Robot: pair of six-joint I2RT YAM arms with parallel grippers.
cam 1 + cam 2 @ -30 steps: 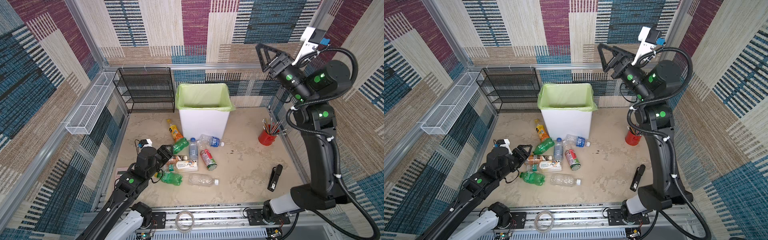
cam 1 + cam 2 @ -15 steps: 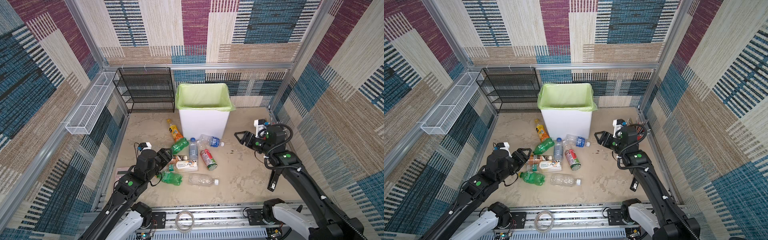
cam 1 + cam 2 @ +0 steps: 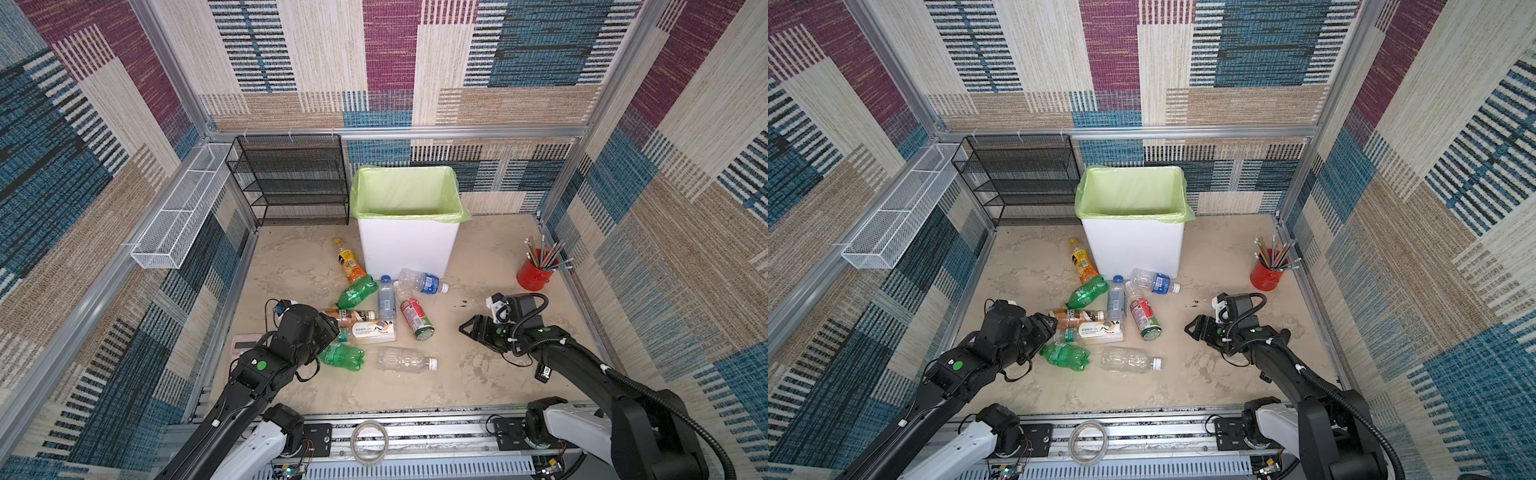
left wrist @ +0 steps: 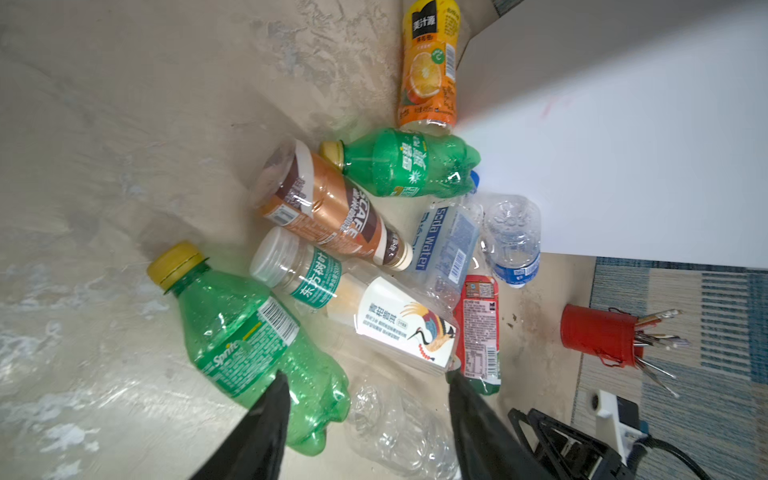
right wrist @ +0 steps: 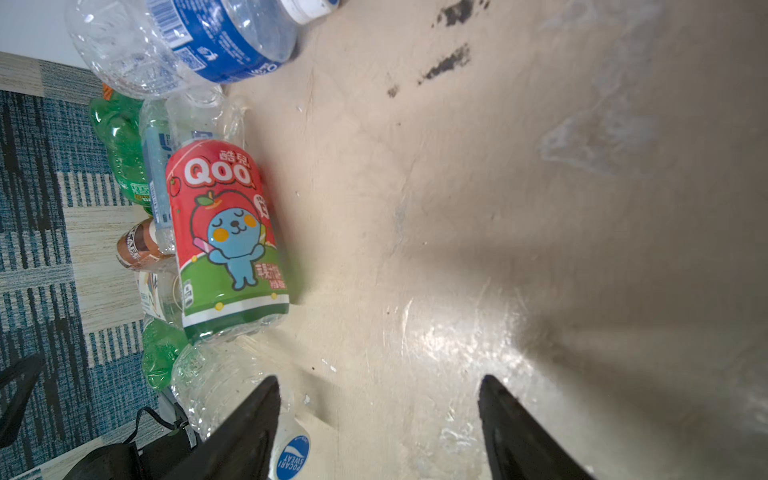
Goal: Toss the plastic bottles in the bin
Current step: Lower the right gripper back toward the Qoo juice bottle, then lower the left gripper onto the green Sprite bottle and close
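Several plastic bottles lie in a heap in front of the bin: an orange juice one, a green one, a red-labelled one, a brown coffee one, a green Sprite one and a clear one. My left gripper is low at the heap's left edge, open. In the left wrist view the left gripper frames the Sprite bottle's base without holding it. My right gripper hangs open, right of the heap. In the right wrist view, mostly floor lies between the right gripper's fingertips.
A red cup of pencils stands at the right wall. A black mesh rack and a white wire basket are at the back left. A black stapler peeks from behind the right arm. A pink calculator lies under the left arm.
The right arm has dropped from high near the bin to just above the floor, right of the bottles, and its jaws have narrowed. The left gripper's jaws have also narrowed.
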